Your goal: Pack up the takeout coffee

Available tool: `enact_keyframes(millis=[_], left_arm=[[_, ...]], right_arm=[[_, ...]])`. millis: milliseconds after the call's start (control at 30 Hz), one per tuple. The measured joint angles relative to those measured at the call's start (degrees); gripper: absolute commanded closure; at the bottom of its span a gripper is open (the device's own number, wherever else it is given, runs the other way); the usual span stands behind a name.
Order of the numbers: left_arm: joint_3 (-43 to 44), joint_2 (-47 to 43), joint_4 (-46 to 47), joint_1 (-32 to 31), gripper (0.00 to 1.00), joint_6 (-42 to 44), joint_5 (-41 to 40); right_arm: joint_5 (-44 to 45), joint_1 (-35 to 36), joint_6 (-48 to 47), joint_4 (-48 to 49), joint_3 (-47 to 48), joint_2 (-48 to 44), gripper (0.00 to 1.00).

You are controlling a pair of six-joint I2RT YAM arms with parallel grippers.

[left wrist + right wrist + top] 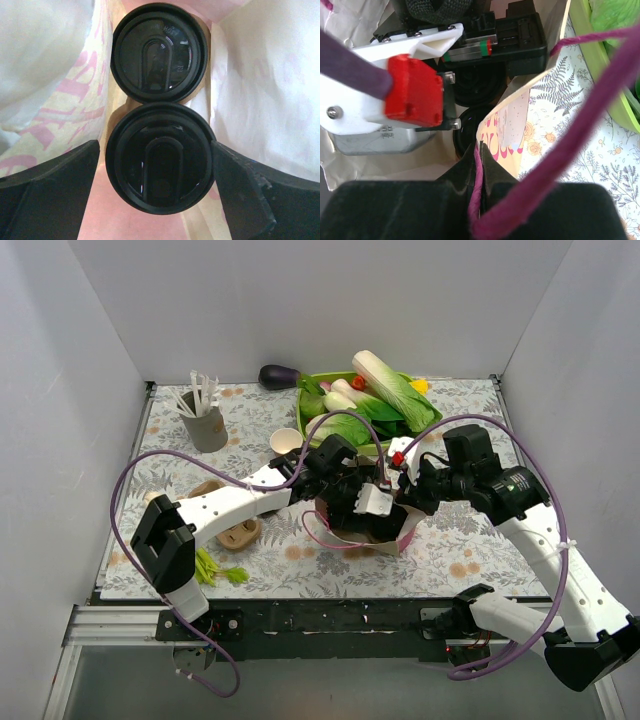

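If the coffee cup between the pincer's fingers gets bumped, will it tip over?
Probably not easily: the near cup sits right against the second cup, with the paper bag walls close on both sides. Its black lid looks glossy, so it may be slippery to pinch. The thin, creased paper would likely give if pushed.

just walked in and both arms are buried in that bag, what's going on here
The two arms are packing takeout coffee into a paper bag. The right gripper is shut on the bag's rim, apparently holding the mouth open. The left gripper reaches down inside, its jaws open on either side of the nearer lidded cup. A second lidded cup stands right behind it, so two cups sit upright in the bag.
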Motion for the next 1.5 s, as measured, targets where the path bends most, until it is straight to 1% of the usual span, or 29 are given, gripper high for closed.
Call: enact_keyframes(millis=[600, 900, 1133, 1367, 1467, 1500], left_arm=[[4.9, 0.9, -2.1, 0.2, 0.02, -3.3, -0.3], [5.6, 0.9, -2.2, 0.3, 0.02, -4.8, 0.2], [6.8, 0.9, -0.4, 0.8, 0.02, -11.0, 0.2], [6.8, 0.9, 2.2, 1.4, 0.02, -19.9, 0.5], [7.3, 0.9, 4.2, 1.9, 0.02, -24.7, 1.5], [8.1, 0.9, 5.4, 1.9, 0.02, -26.6, 1.5]], right_arm=[[1.2, -1.1, 0.0, -0.4, 2.4, 2.9, 0.99], [1.4, -1.3, 0.0, -0.5, 2.7, 3.4, 0.99], [3.2, -1.6, 0.0, -0.5, 2.7, 3.6, 0.99], [5.1, -2.4, 1.0, 0.7, 3.0, 3.7, 0.99], [6.2, -2.5, 0.9, 0.5, 3.0, 3.8, 0.89], [6.2, -2.4, 0.9, 0.1, 3.0, 4.2, 0.82]])
